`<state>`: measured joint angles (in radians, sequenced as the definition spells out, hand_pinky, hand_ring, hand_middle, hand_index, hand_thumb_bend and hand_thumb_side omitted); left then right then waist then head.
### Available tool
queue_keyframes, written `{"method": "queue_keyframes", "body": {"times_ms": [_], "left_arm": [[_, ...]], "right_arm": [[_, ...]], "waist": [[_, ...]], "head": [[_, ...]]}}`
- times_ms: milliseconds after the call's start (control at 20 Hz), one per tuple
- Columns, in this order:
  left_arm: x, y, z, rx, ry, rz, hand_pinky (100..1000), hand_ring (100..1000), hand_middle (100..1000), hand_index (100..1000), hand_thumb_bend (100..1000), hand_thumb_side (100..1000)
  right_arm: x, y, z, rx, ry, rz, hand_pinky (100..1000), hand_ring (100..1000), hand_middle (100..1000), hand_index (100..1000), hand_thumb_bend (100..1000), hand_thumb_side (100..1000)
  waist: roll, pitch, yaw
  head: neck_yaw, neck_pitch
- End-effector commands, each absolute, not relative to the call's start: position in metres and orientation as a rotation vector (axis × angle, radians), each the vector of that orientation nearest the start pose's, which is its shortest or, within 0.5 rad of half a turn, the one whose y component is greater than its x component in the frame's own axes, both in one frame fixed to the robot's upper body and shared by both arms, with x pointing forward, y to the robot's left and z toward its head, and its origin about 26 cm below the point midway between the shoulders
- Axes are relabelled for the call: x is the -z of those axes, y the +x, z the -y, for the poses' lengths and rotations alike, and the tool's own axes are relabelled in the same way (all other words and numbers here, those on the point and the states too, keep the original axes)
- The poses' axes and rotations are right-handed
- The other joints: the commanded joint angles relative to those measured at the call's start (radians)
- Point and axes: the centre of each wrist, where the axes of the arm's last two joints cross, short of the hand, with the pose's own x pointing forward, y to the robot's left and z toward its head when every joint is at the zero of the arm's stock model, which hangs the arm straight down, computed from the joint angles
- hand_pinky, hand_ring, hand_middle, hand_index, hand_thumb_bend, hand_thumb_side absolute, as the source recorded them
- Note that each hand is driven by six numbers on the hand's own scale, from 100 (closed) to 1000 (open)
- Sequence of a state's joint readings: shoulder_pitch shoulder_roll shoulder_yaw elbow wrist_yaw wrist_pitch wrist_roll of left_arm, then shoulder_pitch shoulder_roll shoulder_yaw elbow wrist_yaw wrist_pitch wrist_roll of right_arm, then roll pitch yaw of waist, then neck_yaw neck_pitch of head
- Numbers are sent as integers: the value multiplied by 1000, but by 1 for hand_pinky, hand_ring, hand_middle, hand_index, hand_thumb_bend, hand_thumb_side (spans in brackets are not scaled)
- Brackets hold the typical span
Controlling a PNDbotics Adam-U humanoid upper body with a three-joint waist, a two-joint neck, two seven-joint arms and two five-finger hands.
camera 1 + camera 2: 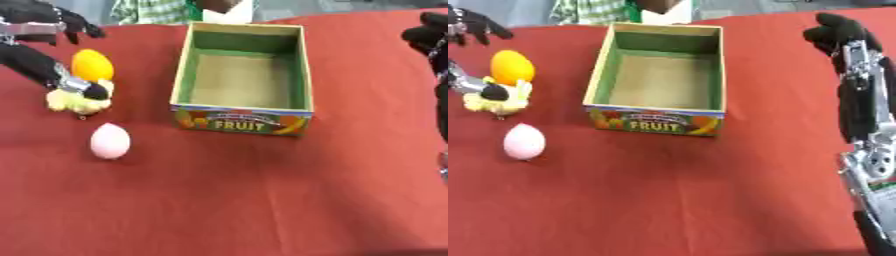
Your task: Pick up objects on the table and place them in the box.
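An open cardboard box (182,75) marked FRUIT, green inside and with nothing in it, stands at the middle back of the red table. To its left lie an orange rounded thing (92,64) and, touching it, a pale yellow lumpy thing (77,104). A pink egg-shaped thing (110,141) sits in front of them. My left hand (48,24) comes in from the upper left with its fingers spread. One long black digit (94,91) is held in the air above the yellow one. My right hand (839,31) hangs raised to the right of the box, holding nothing.
My right forearm (859,100) runs down the right edge, black and silver. A red cloth (245,200) covers the table. A person's checked sleeve (149,10) and a white thing (232,12) show past the table's far edge, behind the box.
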<state>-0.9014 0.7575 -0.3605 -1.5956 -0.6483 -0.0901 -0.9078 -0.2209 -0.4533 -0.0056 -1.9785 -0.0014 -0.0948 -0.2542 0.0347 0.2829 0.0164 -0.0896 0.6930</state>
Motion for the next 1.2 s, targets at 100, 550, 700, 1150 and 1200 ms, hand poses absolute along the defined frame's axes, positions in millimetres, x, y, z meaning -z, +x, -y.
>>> {"method": "queue_keyframes", "body": {"times_ms": [100, 550, 700, 1150, 1200], "left_arm": [[-328, 358, -242, 2102, 857, 1260, 725, 820, 860, 1000, 720, 794], [-303, 344, -239, 2138, 760, 1188, 706, 804, 802, 1000, 603, 691], [-295, 345, -239, 2153, 764, 1152, 701, 805, 807, 1000, 589, 690], [-290, 354, -236, 2149, 898, 1068, 646, 790, 798, 1000, 519, 646], [-290, 355, -235, 2148, 914, 1062, 646, 790, 798, 1000, 519, 646]], "right_arm": [[-198, 291, 290, -238, -411, 2350, 880, 784, 653, 822, 100, 1000], [-198, 292, 288, -237, -403, 2353, 881, 784, 652, 822, 100, 1000], [-198, 292, 288, -238, -400, 2352, 881, 784, 651, 822, 100, 1000], [-197, 292, 287, -234, -394, 2350, 881, 783, 647, 822, 100, 1000], [-197, 292, 287, -233, -394, 2350, 881, 783, 647, 822, 100, 1000]], "waist": [[-1, -15, -2], [0, -11, -8], [0, -10, -8], [-5, -9, -10], [-5, -9, -10]], "head": [[-1, -11], [5, -18], [6, -18], [8, -16], [9, -16]]}}
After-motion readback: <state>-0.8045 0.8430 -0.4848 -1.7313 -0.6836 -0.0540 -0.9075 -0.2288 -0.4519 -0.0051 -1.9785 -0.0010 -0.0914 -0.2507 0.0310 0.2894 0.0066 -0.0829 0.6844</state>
